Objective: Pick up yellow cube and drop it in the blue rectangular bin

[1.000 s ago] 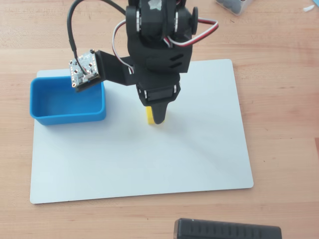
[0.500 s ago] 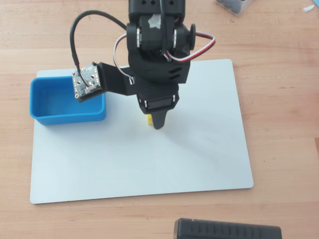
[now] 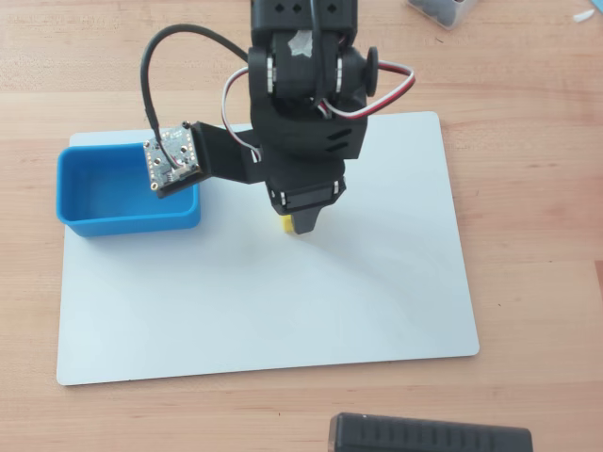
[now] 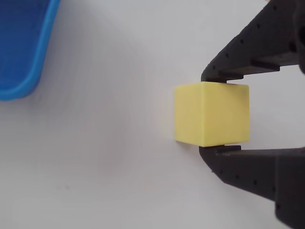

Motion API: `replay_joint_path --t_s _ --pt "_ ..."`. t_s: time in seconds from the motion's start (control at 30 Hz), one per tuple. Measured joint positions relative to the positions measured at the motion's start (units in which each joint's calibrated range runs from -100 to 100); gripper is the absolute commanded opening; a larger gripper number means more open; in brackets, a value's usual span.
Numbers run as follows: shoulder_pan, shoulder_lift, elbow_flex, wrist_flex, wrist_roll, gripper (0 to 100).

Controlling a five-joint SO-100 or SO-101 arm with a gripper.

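Gripper (image 4: 212,113): right of wrist frame, clamped on yellow cube (image 4: 209,114); blue rectangular bin (image 4: 21,47) upper left.

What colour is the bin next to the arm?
Bright blue bin, clearest in the overhead view.

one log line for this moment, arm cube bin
gripper: shut on cube | cube: on white mat, between both fingers | bin: empty, left of arm in overhead view | phase: grasp, before lift
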Motion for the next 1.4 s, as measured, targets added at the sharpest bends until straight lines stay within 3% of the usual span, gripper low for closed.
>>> replay_joint_path --t_s 0.57,0.83,1.4 --pt "2.86 -7.02 -5.76 10.47 0.00 3" --pt "9.96 -8.50 -13.04 14.94 0.00 3" --pt "26.80 -8.50 -13.51 14.05 0.88 3"
